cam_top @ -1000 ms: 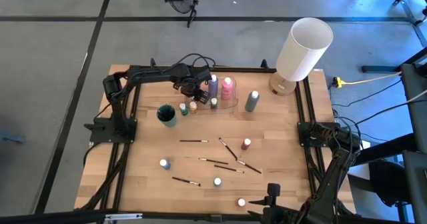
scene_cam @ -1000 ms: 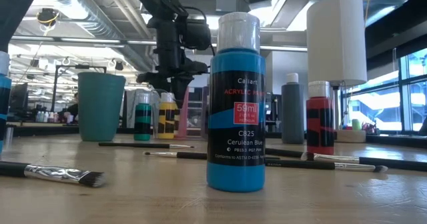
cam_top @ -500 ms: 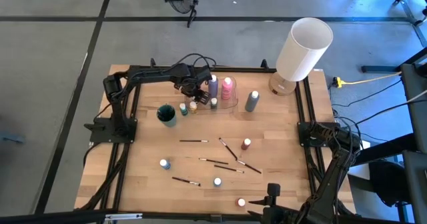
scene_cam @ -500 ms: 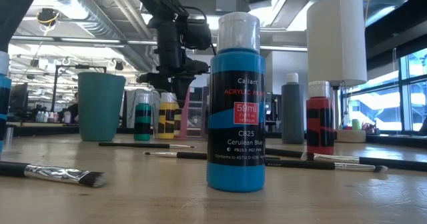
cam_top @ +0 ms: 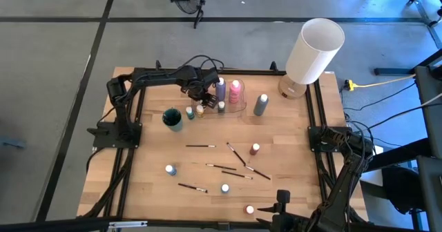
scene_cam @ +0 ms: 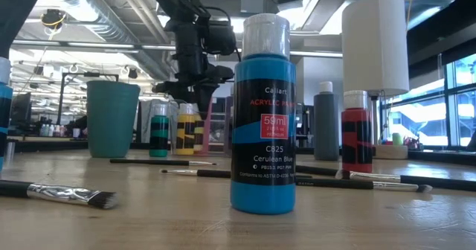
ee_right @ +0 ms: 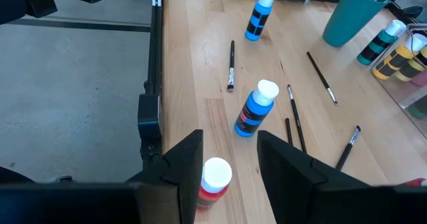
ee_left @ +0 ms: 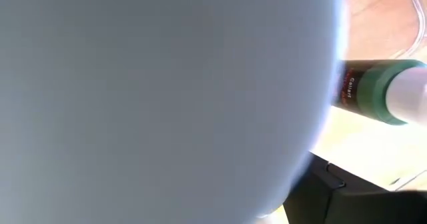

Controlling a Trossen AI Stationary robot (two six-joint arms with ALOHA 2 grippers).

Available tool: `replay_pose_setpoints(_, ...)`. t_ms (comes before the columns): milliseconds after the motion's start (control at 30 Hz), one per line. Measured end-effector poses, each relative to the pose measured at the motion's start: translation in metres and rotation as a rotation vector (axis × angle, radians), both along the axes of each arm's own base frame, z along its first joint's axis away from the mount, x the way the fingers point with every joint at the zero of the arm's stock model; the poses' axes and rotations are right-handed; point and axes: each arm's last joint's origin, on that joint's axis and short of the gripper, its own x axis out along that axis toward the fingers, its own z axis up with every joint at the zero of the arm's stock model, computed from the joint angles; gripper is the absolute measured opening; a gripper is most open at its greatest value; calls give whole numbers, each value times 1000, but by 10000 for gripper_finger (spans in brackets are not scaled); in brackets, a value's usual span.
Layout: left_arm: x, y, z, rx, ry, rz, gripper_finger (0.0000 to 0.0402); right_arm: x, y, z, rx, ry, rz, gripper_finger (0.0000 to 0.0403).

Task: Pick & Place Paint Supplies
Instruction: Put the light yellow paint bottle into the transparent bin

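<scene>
- Left gripper [cam_top: 201,94] hangs near the surface's [cam_top: 290,149] far edge, just above the yellow bottle [cam_top: 199,110]; fingers apart, gripping nothing visible.
- Right gripper [ee_right: 230,159] waits at the near edge, fingers parted, empty.
- Paintbrushes [cam_top: 201,146] lie mid-surface.

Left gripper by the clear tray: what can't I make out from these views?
- Left gripper: high view, its own wrist covers the fingertips, so any grip is unclear.
- Left wrist view: a blurred pale mass fills it; only a green bottle shows.
- Low view: the blue bottle hides part of the tray.
</scene>
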Motion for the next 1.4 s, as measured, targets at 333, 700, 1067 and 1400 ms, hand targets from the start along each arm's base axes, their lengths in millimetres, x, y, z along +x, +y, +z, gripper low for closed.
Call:
replay_pose_setpoints(333,1,-3,-1,6,7,-17,204,0,0,0,0,0,0,144)
replay_pose_setpoints(700,1,-3,-1,24,20,-1,228,0,0,0,0,0,0,144)
replay_pose_setpoints(1067,3,-5,5,-12,-11,-16,228,0,0,0,0,0,0,144)
replay_pose_setpoints(1400,5,-5,10,-20,-21,-15,228,0,0,0,2,4,2,144)
